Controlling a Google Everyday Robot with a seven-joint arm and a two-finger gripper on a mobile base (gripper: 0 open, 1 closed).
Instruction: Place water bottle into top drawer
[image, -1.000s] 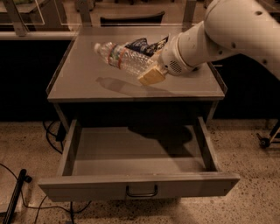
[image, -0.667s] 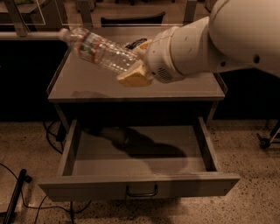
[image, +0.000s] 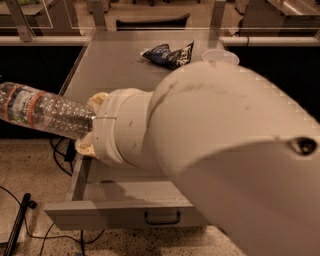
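Gripper (image: 90, 122) sits at about 9 o'clock in the view, clamped on the base end of the water bottle (image: 45, 111). Tan pads (image: 99, 98) show above and below the bottle's body. The bottle sticks out toward 9 o'clock, near level, with its neck end running off the frame. It's in the air, clear of the desk (image: 120, 65), out past the desk's 9 o'clock edge and toward 10 o'clock from the front of the open top drawer (image: 115, 214), which is at 6 o'clock (loop handle (image: 162, 218) visible, most of the cavity hidden behind the arm (image: 225, 150)). Snack bag (image: 167, 54) lies on the desk at 12 o'clock, well apart from the bottle. Handling guess: clear ribbed thin-wall plastic, so it flexes under squeeze and is slick. Can't tell how full it is, so the weight is unknown. Gripped at one end it's a long lever and likely to droop or pivot in the pads; mid-body on the ribs would be steadier. Not fragile, so a short drop into the drawer should be fine, though it may roll.
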